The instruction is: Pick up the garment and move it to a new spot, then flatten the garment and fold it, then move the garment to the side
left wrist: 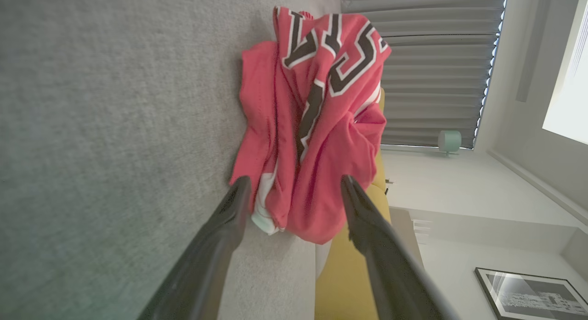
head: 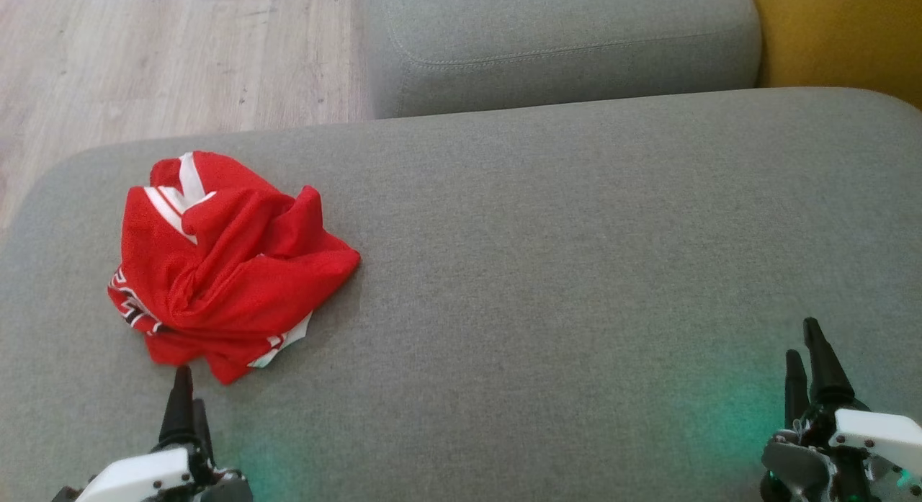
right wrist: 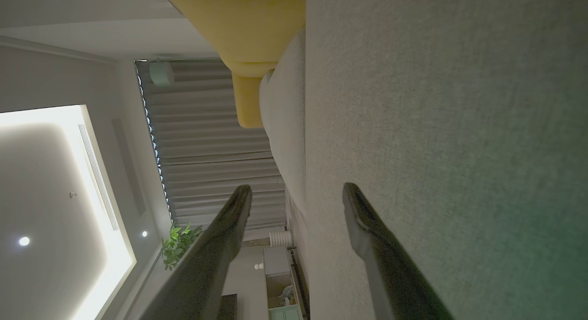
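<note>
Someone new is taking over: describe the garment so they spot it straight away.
Start at the wide grey cushion in front of the robot. On its left part, just beyond the left claw, lies a crumpled garment. It is the one bright red thing there, with white stripes and black, white-edged lettering.

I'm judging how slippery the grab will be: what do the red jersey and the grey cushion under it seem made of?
The red jersey looks like thin synthetic mesh, matte: fine pinhole texture, soft crumpled folds. The grey cushion looks like woven upholstery fabric, matte: a heathered weave shows.
</note>
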Robot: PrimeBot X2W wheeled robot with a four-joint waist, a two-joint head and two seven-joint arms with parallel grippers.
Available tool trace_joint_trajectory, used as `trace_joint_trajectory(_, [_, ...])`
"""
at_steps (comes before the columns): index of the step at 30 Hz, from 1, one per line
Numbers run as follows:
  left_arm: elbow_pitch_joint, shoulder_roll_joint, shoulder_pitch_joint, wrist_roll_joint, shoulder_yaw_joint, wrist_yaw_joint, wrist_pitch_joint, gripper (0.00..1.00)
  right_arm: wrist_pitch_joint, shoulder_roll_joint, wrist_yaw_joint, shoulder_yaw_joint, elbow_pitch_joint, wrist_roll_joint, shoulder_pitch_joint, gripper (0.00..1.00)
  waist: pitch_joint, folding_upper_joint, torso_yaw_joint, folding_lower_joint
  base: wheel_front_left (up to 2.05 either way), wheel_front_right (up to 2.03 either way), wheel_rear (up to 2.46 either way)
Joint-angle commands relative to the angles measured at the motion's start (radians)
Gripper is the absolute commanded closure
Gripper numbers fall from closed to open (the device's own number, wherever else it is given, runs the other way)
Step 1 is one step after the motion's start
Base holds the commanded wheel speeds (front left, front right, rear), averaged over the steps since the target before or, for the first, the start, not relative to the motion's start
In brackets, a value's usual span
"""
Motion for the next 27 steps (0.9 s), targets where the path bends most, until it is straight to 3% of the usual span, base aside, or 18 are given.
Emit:
trace_joint_trajectory(1, [-0.038,0.003,-0.038,0.006,-0.005,0.0,-0.011,0.0,-0.012,-0.004,0.0,0.007,-0.04,-0.01,-0.039,0.0,-0.001,0.0,0.0,0.0001,0.0,0.0,0.0])
trace_joint_trajectory(15, [-0.07,0.004,-0.03,0.039,-0.007,-0.001,-0.05,0.0,-0.05,-0.004,0.0,0.015,-0.075,-0.093,-0.029,0.0,-0.005,0.0,0.004,0.0001,0.0,0.0,0.0])
trace_joint_trajectory(27, [-0.094,0.005,-0.039,0.134,0.033,-0.001,-0.085,0.0,-0.086,-0.005,0.0,0.019,-0.123,-0.266,-0.032,0.0,-0.008,0.0,0.002,0.0001,0.0,0.0,0.0])
